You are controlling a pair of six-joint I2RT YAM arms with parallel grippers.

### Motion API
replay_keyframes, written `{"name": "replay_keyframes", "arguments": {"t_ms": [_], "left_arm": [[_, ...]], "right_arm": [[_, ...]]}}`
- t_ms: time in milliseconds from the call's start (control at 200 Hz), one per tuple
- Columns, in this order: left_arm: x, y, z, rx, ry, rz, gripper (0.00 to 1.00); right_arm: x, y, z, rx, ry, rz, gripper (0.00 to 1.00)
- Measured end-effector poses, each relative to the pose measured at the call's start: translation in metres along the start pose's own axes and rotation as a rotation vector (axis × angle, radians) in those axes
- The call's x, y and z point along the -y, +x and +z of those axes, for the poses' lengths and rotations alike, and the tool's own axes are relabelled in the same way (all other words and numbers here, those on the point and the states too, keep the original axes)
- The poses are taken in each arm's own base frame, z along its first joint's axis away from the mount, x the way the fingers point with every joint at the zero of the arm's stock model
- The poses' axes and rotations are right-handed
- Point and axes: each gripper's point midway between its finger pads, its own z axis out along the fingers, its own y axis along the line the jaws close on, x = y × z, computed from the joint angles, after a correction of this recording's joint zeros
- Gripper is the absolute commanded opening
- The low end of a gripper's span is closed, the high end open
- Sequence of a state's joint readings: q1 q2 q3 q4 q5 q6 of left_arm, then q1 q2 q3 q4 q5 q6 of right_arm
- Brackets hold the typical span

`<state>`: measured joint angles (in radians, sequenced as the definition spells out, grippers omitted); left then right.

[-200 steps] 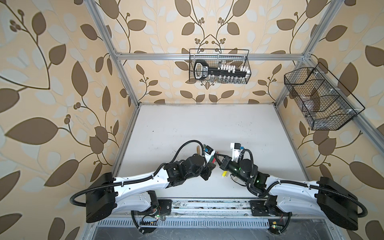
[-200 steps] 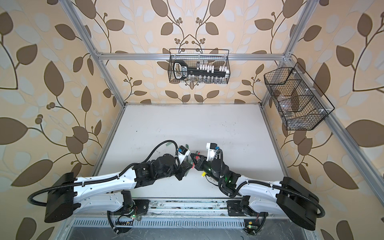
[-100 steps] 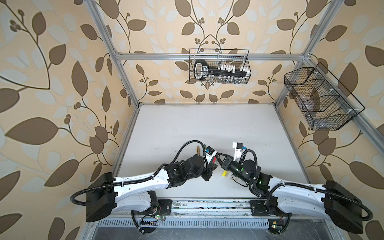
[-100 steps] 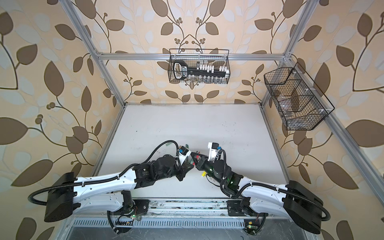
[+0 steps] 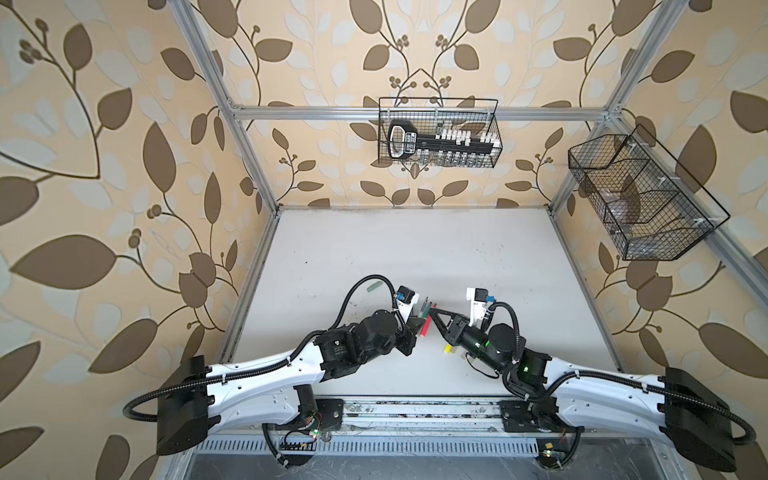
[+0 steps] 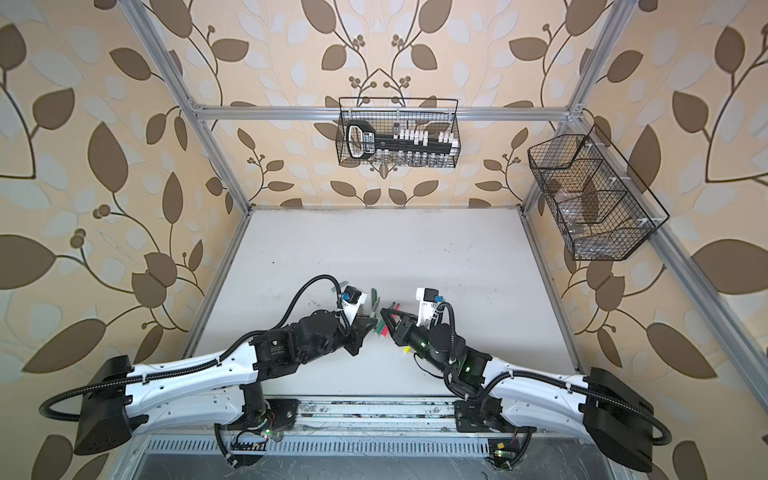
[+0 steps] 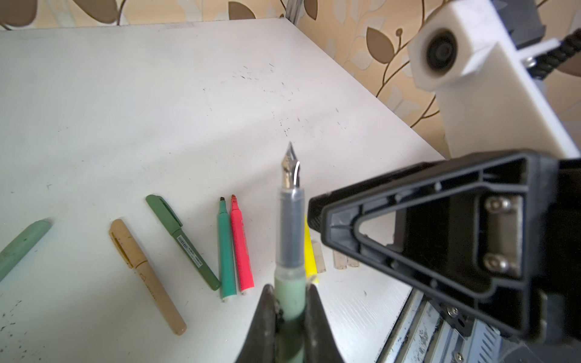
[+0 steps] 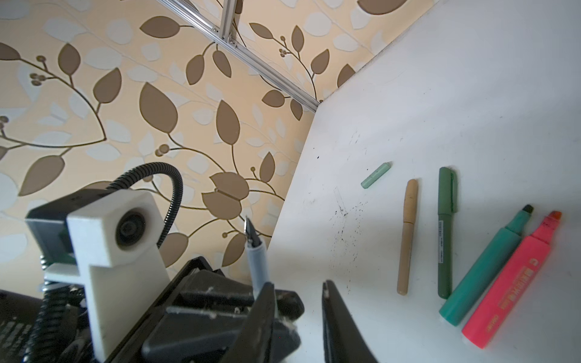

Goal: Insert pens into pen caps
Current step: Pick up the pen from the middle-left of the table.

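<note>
My left gripper (image 7: pixel 290 287) is shut on a pale green pen (image 7: pixel 290 226), which points up and away with its grey section and metal nib bare. My right gripper (image 8: pixel 297 284) stands open and empty close beside it; the pen (image 8: pixel 257 257) passes just outside one of its jaws. On the table lie a sage green pen cap (image 7: pixel 22 245), a tan pen (image 7: pixel 147 276) and a dark green pen (image 7: pixel 182 242) with caps on, and uncapped green (image 7: pixel 227 251) and pink-red (image 7: pixel 241 248) markers. A yellow marker (image 7: pixel 309 254) and small clear caps (image 7: pixel 341 261) are partly hidden behind the held pen.
Both grippers (image 5: pixel 426 318) meet over the table's near middle. The white table (image 5: pixel 415 249) stretches back to the wall. A wire basket (image 5: pixel 438 137) hangs on the back wall and another (image 5: pixel 636 199) on the right wall. A metal rail (image 5: pixel 415 409) runs along the front edge.
My right gripper's jaws have gone from shut to open. My left gripper has closed on the pale green pen. Both arms have barely shifted.
</note>
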<state>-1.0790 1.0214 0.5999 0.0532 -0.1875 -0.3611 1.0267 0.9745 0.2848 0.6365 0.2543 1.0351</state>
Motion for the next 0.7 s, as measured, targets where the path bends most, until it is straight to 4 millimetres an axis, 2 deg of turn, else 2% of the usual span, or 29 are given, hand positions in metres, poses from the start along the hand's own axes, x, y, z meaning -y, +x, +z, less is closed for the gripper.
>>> {"name": "replay_keyframes", "arguments": {"t_ms": [220, 385, 500, 700], "left_arm": [[-0.002, 0.000, 0.000, -0.001, -0.008, -0.007, 0.00], [-0.003, 0.000, -0.001, 0.003, -0.019, -0.007, 0.00], [-0.007, -0.004, -0.006, 0.018, -0.038, -0.008, 0.00], [-0.019, -0.016, -0.016, 0.076, -0.099, -0.013, 0.00]], "right_arm": [[-0.002, 0.008, 0.009, -0.028, 0.015, -0.016, 0.27], [-0.003, 0.011, 0.018, -0.039, 0.025, -0.022, 0.05], [-0.002, 0.015, 0.023, -0.048, 0.029, -0.022, 0.00], [0.001, 0.021, 0.031, -0.069, 0.043, -0.027, 0.00]]}}
